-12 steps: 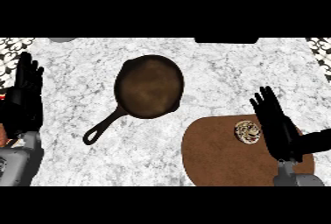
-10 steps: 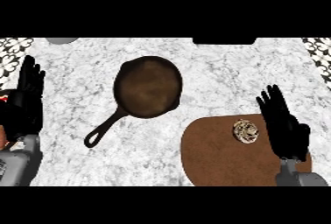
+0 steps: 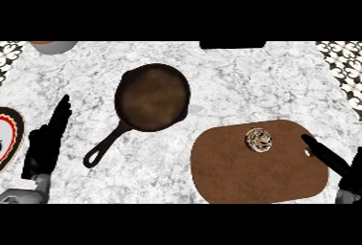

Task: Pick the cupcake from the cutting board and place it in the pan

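A small cupcake (image 3: pixel 258 139) with a swirled top sits near the far edge of the brown cutting board (image 3: pixel 247 172) at the lower right. A dark cast-iron pan (image 3: pixel 152 97) lies at the counter's middle, its handle (image 3: pixel 105 148) pointing toward the lower left; nothing is in it. My right hand (image 3: pixel 332 162) shows at the right edge over the board's right side, fingers straight, a short way right of the cupcake and not touching it. My left hand (image 3: pixel 48 141) stands open at the left, left of the pan's handle.
A plate (image 3: pixel 8 136) with a dark rim pokes in at the left edge beside my left hand. A grey bowl (image 3: pixel 52 46) sits at the far left corner and a black object (image 3: pixel 232 45) at the far edge. Patterned tiles border both far corners.
My right hand has shifted right and lower, now only partly in view at the board's right side. The view has swung, bringing the plate into sight at the left. The cupcake stays put.
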`<state>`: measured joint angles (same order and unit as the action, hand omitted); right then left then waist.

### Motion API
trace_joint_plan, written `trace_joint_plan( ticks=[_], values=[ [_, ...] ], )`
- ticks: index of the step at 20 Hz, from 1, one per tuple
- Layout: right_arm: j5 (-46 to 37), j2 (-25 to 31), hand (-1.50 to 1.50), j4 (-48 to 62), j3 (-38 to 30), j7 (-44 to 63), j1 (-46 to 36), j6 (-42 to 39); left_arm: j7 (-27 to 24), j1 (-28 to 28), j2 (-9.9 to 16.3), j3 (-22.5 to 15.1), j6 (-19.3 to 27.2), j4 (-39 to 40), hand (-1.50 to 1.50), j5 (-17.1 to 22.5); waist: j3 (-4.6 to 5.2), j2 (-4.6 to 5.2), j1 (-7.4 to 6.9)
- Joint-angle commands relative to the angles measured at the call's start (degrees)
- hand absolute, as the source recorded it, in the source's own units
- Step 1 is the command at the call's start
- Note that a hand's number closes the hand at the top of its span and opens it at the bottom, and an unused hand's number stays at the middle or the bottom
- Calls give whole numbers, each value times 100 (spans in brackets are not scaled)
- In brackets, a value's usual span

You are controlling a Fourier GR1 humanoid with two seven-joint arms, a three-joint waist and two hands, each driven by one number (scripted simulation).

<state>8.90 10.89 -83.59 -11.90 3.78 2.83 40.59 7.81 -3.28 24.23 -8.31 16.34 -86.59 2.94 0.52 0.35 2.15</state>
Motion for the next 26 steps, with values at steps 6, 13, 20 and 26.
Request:
trace_joint_plan(
  ticks=[6, 13, 20, 26],
  values=[
    [-2067, 498, -150, -559, 1323, 1994, 1628, 1051, -238, 421, -61, -422, -239, 21, 0, -191, 25, -3, -219],
    [-2727, 1604, -150, -1890, 1943, 4497, 1447, -369, -143, 661, 15, -514, -449, -464, 0, -86, 2, -26, -409],
    [-2621, 2358, -150, -2763, 1963, 7101, -174, -1961, -109, 467, -11, -294, -446, -302, 0, -68, -30, -20, -344],
    [-2197, 2221, -150, -2019, 1917, 7906, -1233, -2490, -129, 726, 26, -321, -511, -498, 0, -106, -38, -15, -437]
  ],
)
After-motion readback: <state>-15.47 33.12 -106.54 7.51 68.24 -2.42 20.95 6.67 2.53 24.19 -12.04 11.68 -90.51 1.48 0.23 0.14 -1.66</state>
